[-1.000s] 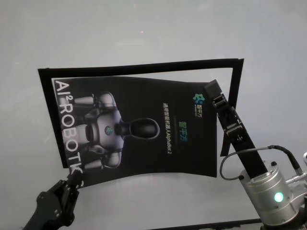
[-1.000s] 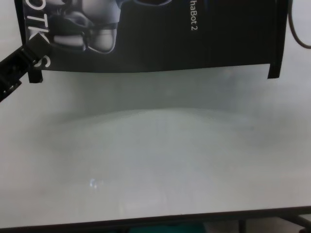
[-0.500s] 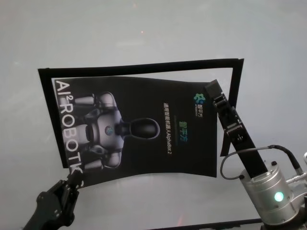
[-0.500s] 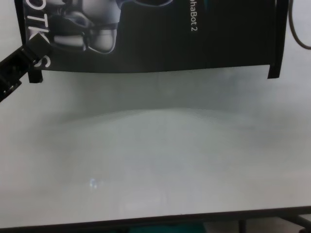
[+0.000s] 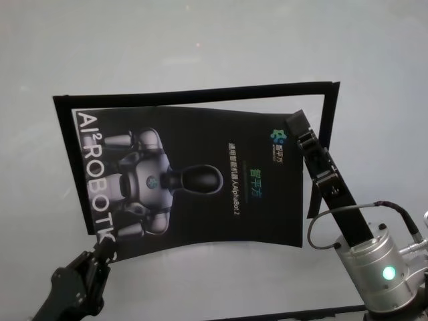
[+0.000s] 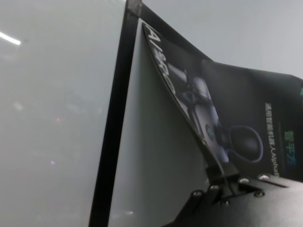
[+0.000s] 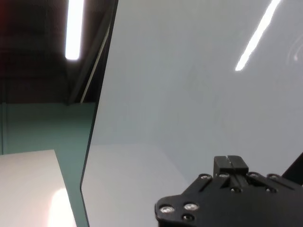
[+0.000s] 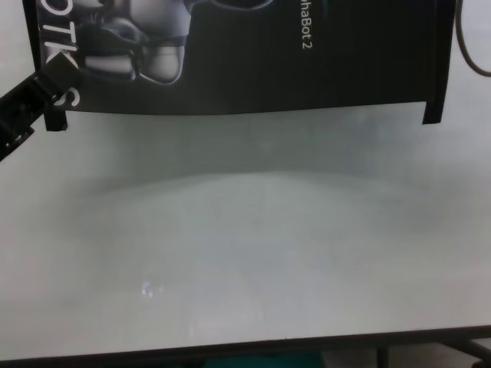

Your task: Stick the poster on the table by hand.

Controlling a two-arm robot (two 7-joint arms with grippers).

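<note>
The black glossy poster [image 5: 200,180] with the silver robot figure and white lettering hangs curved a little above the white table [image 5: 200,40]. My left gripper [image 5: 103,253] is shut on its near left corner. The left wrist view shows that gripper [image 6: 222,182] pinching the poster's edge [image 6: 236,104]. My right gripper [image 5: 294,126] is shut, empty, over the poster's right edge. In the right wrist view its fingertips [image 7: 230,163] are pressed together. In the chest view the poster's lower edge [image 8: 253,69] casts a shadow on the table [image 8: 245,253].
Narrow black tape strips run along the poster's far side [image 5: 200,92] and right side [image 5: 329,114]; one also shows in the left wrist view [image 6: 111,127]. The table's dark front edge [image 8: 245,351] is near. A cable [image 5: 394,208] loops by my right wrist.
</note>
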